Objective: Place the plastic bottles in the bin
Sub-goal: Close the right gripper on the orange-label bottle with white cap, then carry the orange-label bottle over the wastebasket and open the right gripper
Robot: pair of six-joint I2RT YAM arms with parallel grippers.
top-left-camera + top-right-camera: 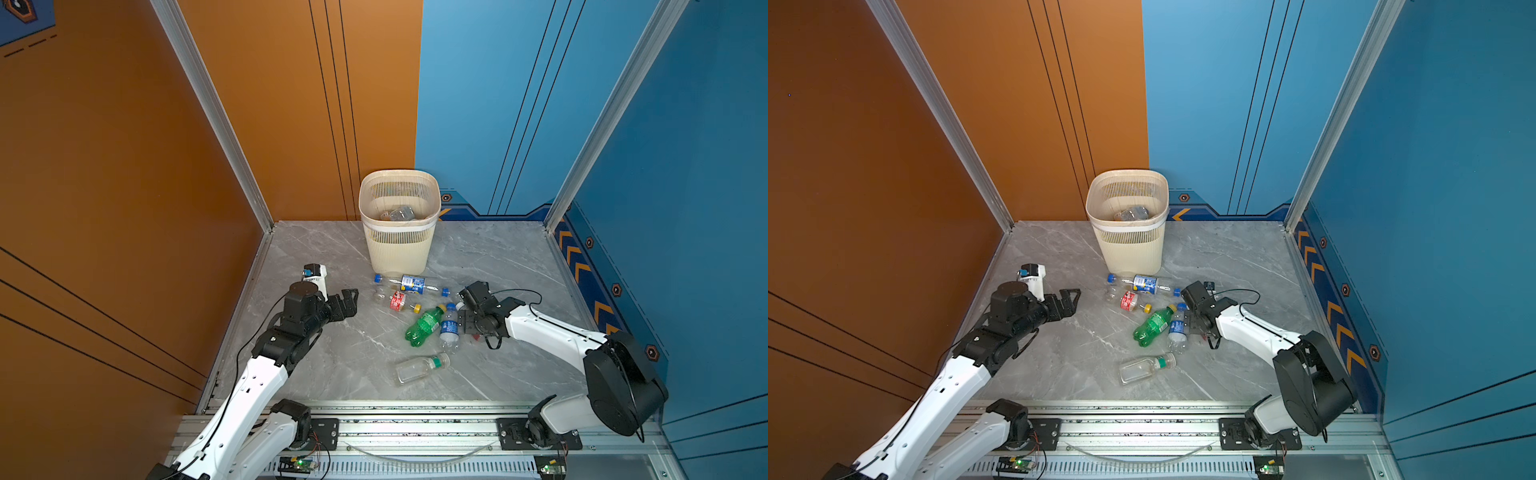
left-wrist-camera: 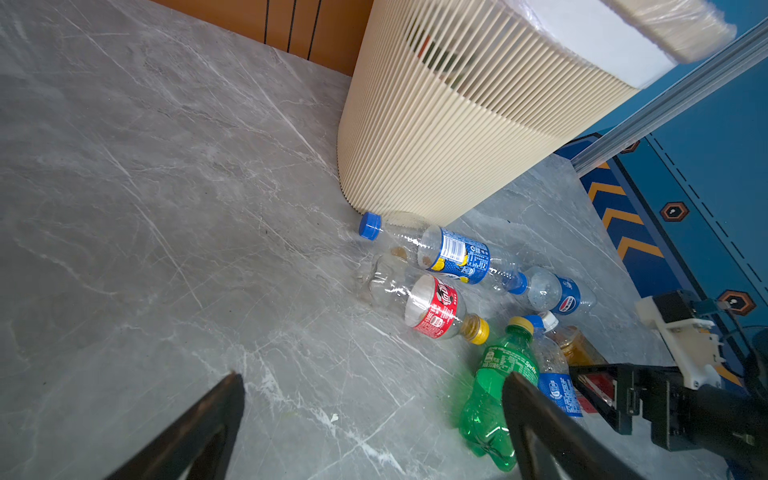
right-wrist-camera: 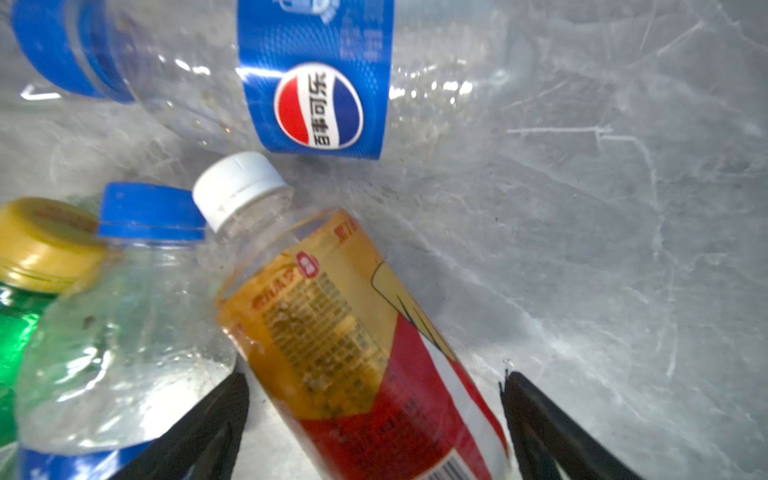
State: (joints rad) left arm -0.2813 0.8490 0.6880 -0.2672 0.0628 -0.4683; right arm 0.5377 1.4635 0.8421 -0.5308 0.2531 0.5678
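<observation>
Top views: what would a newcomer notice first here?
The tall cream bin stands at the back of the table, with bottles inside. In front of it lie loose bottles, the green bottle brightest. The right gripper is open, either side of an orange-labelled bottle.

You've got the cream slatted bin (image 1: pixel 399 253) upright at the back, one clear bottle (image 1: pixel 401 213) inside. Lying flat in front: green bottle (image 1: pixel 424 326), red-label bottle (image 1: pixel 397 301), blue-label bottle (image 1: pixel 412 284) clustered; green-capped bottle (image 1: pixel 417 368) apart.
</observation>
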